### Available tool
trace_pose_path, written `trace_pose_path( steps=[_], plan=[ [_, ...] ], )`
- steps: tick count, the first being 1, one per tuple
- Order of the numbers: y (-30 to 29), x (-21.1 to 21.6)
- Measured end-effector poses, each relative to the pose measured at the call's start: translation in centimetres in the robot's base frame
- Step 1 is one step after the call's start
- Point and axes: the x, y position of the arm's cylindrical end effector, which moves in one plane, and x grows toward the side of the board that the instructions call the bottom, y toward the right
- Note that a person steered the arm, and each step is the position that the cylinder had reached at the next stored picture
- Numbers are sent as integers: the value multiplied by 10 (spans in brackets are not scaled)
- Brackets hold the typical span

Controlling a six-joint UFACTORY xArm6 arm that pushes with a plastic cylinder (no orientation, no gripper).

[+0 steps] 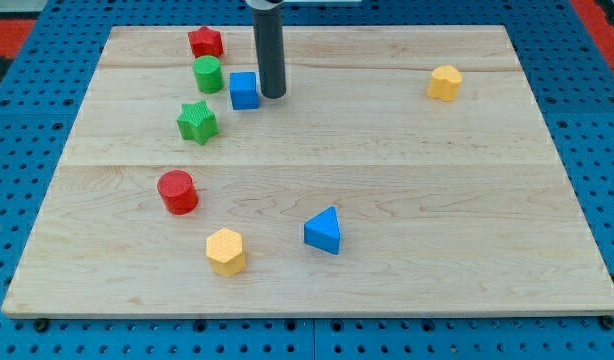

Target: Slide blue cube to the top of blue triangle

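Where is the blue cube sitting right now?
The blue cube sits in the view's upper left, just right of the green cylinder, with my tip right beside it on the view's right.

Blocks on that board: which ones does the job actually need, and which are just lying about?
Needed:
blue cube
blue triangle
my tip, just right of the cube

Lying about:
red star
green cylinder
green star
red cylinder
two yellow hexagons

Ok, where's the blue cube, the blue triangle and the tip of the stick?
blue cube (244, 90), camera view, on its front face.
blue triangle (324, 231), camera view, on its front face.
my tip (273, 96), camera view, rod's very bottom end.
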Motion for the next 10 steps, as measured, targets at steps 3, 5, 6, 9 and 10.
trace_pose_path(
  steps=[3, 5, 6, 9, 10],
  plan=[
    [-54, -50],
    [-62, -16],
    [-48, 3],
    [25, 64],
    [27, 64]
  ],
)
